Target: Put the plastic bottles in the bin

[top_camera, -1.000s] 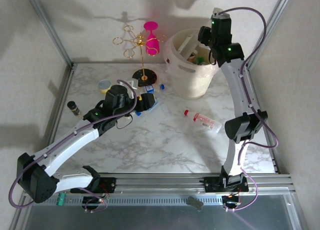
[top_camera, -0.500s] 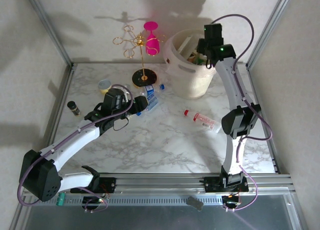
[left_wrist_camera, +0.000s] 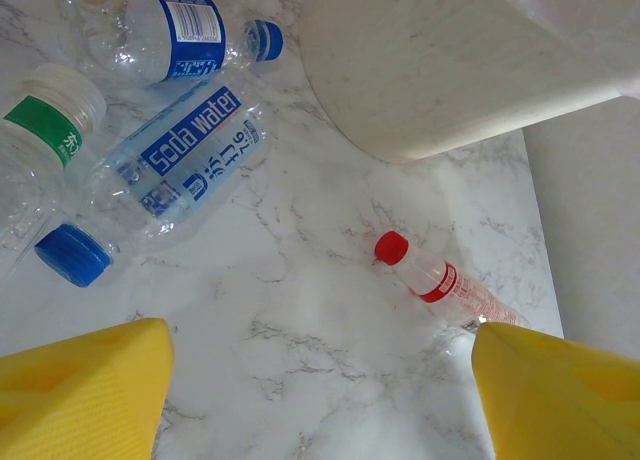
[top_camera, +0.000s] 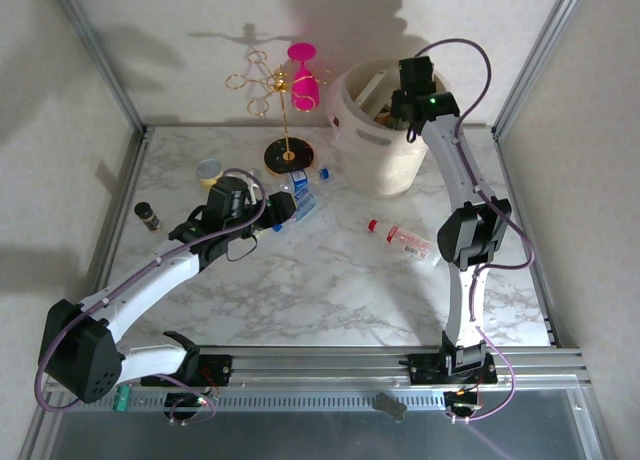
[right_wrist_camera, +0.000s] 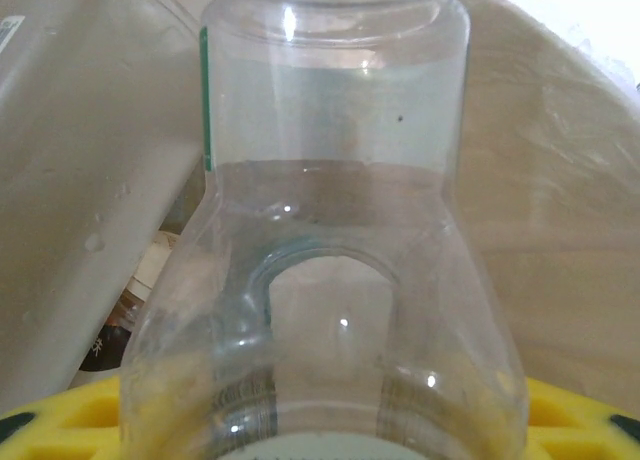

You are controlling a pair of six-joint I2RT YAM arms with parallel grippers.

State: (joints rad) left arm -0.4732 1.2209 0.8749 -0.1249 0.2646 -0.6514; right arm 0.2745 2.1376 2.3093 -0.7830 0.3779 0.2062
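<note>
My right gripper (top_camera: 405,102) hangs over the mouth of the cream bin (top_camera: 372,170), shut on a clear bottle (right_wrist_camera: 330,180) by its body; its yellow fingers (right_wrist_camera: 60,425) show beside the body. The bin's inner wall (right_wrist_camera: 570,200) lies behind. My left gripper (top_camera: 284,209) hovers open over bare marble, fingertips (left_wrist_camera: 80,390) wide apart. Ahead of it lie a "soda water" bottle (left_wrist_camera: 180,170), a blue-labelled bottle (left_wrist_camera: 170,30) and a green-labelled, white-capped one (left_wrist_camera: 40,130). A red-capped bottle (top_camera: 405,241) lies mid-table, right of them.
A gold stand holding a pink glass (top_camera: 300,75) rises at the back, left of the bin. A yellow-and-white tub (top_camera: 209,170) and a dark vial (top_camera: 148,215) sit on the left. Metal frame posts edge the table.
My right gripper has sunk lower over the bin's mouth with the clear bottle. The left arm drew back slightly from the blue bottles, then held still.
</note>
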